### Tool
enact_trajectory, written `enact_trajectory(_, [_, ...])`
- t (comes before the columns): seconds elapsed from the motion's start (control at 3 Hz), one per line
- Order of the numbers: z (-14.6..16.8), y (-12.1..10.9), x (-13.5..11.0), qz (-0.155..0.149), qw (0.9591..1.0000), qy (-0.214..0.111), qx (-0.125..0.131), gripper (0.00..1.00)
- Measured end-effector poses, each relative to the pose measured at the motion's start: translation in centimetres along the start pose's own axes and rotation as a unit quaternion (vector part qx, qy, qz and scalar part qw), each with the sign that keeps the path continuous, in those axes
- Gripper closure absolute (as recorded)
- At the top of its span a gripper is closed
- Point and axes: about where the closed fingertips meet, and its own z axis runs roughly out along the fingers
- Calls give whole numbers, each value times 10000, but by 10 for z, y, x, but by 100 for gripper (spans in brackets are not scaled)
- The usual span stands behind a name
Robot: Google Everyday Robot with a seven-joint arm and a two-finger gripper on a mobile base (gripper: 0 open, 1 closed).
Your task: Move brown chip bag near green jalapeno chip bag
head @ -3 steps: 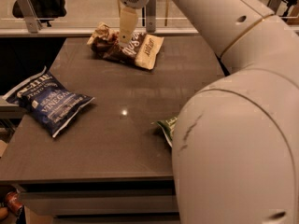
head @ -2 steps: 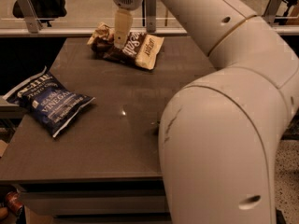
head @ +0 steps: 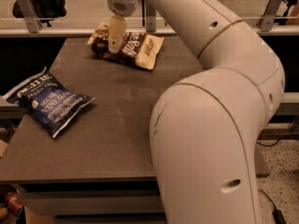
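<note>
Since a second ago the arm (head: 219, 125) has swung across the near right of the table (head: 117, 129), and it now hides the green jalapeno chip bag, whose corner showed there before. The gripper (head: 114, 46) has moved slightly left and lower, and now shows over the brown chip bag (head: 138, 48). Whether its jaws are wide, narrow or closed on the foil cannot be told from this side. The brown bag has not moved. It lies flat at the far edge of the table, left of centre. Its long axis runs from far-left to near-right, with the cream-tan end panel pointing right (the crumpled end is to the left). In view are one brown bag and one dark blue chip bag (head: 49, 101), which lies well apart at the table's left edge.
</note>
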Motion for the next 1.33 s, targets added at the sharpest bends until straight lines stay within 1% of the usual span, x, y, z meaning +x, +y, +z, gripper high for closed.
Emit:
enact_trajectory(0.33, [13,1,-2,70,9999,-53,-108,0])
enact_trajectory(1.0, [38,3,5,220,9992,-23,-341,0])
enact_trajectory(1.33, [39,3,6,247,9990,-48,-367,0])
